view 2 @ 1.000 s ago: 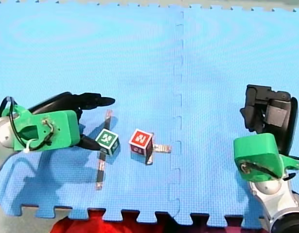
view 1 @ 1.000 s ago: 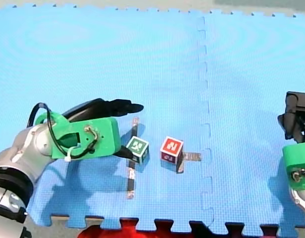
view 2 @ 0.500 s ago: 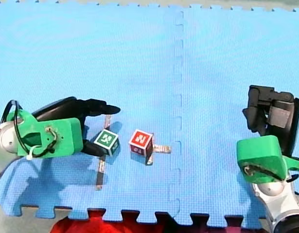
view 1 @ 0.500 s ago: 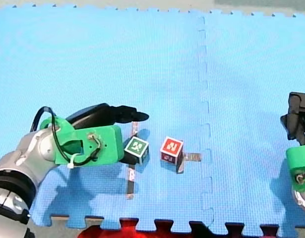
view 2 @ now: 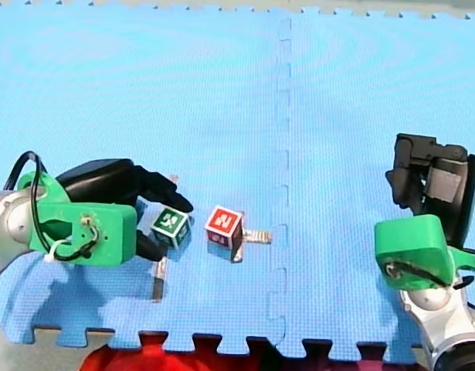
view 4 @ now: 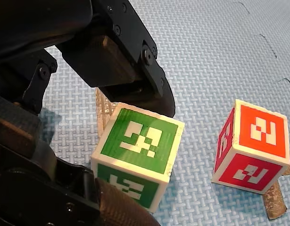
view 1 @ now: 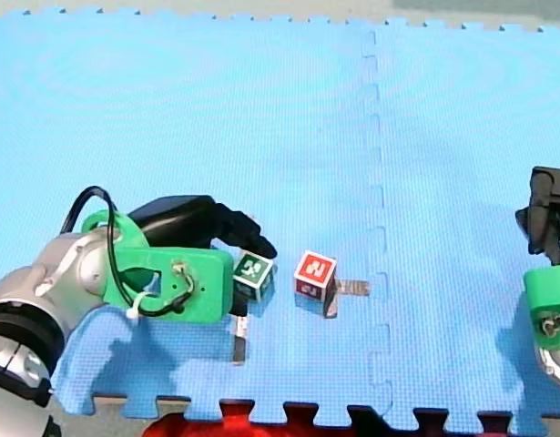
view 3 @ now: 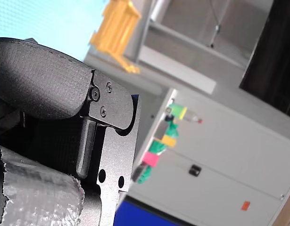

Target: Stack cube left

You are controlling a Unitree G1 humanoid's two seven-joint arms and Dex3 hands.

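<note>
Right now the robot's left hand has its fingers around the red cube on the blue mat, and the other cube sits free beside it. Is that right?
Not quite: the colour is wrong. The left hand has its fingers around the green cube on the blue mat, as the second wrist view shows. The cube sitting free beside it is the red cube. The right hand holds nothing at the mat's right edge.

A blue foam mat (view 1: 261, 109) of interlocking tiles, its seam (view 1: 378, 182) running far to near right of centre, carries two grey tape strips (view 1: 240, 339) (view 1: 355, 288) toward its near edge, where red cloth (view 1: 261, 423) peeks out.
</note>
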